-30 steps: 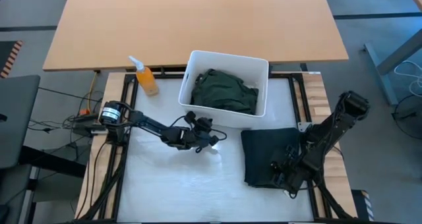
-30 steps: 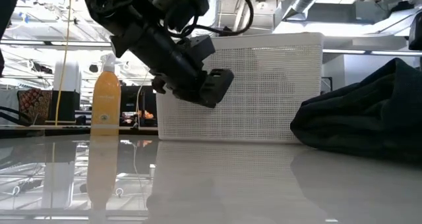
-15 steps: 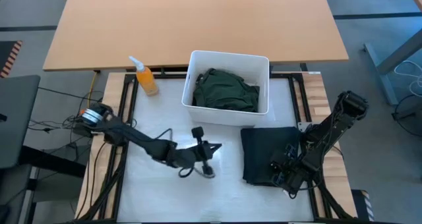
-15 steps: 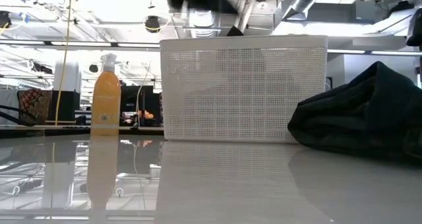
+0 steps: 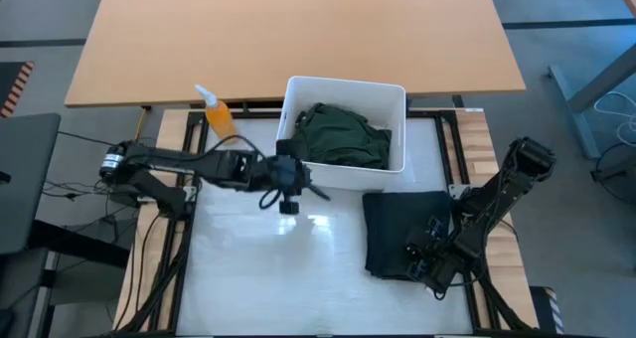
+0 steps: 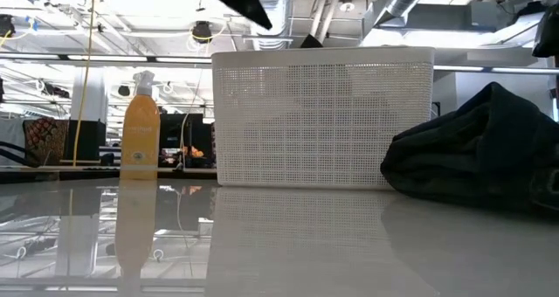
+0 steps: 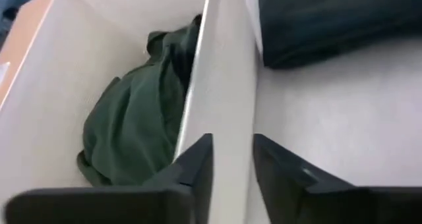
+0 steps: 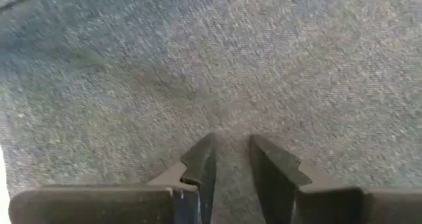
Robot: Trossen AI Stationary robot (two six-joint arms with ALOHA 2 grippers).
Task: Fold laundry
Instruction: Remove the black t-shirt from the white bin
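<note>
A dark green garment (image 5: 341, 137) lies bunched inside the white bin (image 5: 343, 175) at the table's far middle. My left gripper (image 5: 303, 184) hovers open over the bin's near wall (image 7: 221, 85), with the green garment (image 7: 135, 122) on one side of that wall and the table on the other. A folded black garment (image 5: 402, 234) lies flat on the table's right side and shows as a dark heap (image 6: 476, 153) in the low view. My right gripper (image 5: 429, 258) is down on the near right part of this garment, shut on its cloth. My right gripper comes at the black garment from above, slanting down. Its two fingertips (image 8: 206, 151) are set into the cloth's top surface (image 8: 231, 122), and cloth shows in the narrow gap between them. How many layers they have cannot be told. The garment lies on the table.
An orange spray bottle (image 5: 221, 119) stands at the far left, beside the bin. A large wooden table top (image 5: 298, 40) lies beyond the work table. The white table surface (image 5: 268, 278) in the near left and middle is bare.
My left gripper has risen from just above the table in front of the bin, leaving the low view almost entirely. It has swung toward the near edge, then back toward the bin's near wall, turning as it went. The black garment stays where it was.
</note>
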